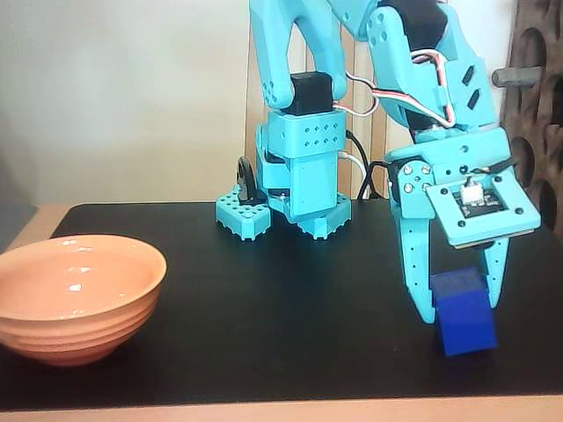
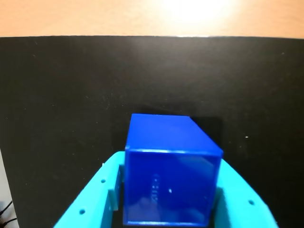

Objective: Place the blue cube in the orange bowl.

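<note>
The blue cube point(image 1: 464, 322) sits at the right side of the black mat point(image 1: 281, 316), slightly tilted, with its lower edge at the mat. My gripper point(image 1: 459, 309) reaches down over it, one turquoise finger on each side, shut on the cube. In the wrist view the blue cube point(image 2: 167, 183) fills the space between both fingers point(image 2: 102, 190) of the gripper point(image 2: 169, 164), a short slot mark on its near face. The orange bowl point(image 1: 79, 327) stands empty at the far left of the mat, well apart from the cube.
The arm's turquoise base point(image 1: 295, 185) stands at the back middle of the mat. A dark lattice object point(image 1: 535, 97) rises at the right edge. Bare mat lies between cube and bowl. The wooden table edge point(image 1: 281, 411) runs along the front.
</note>
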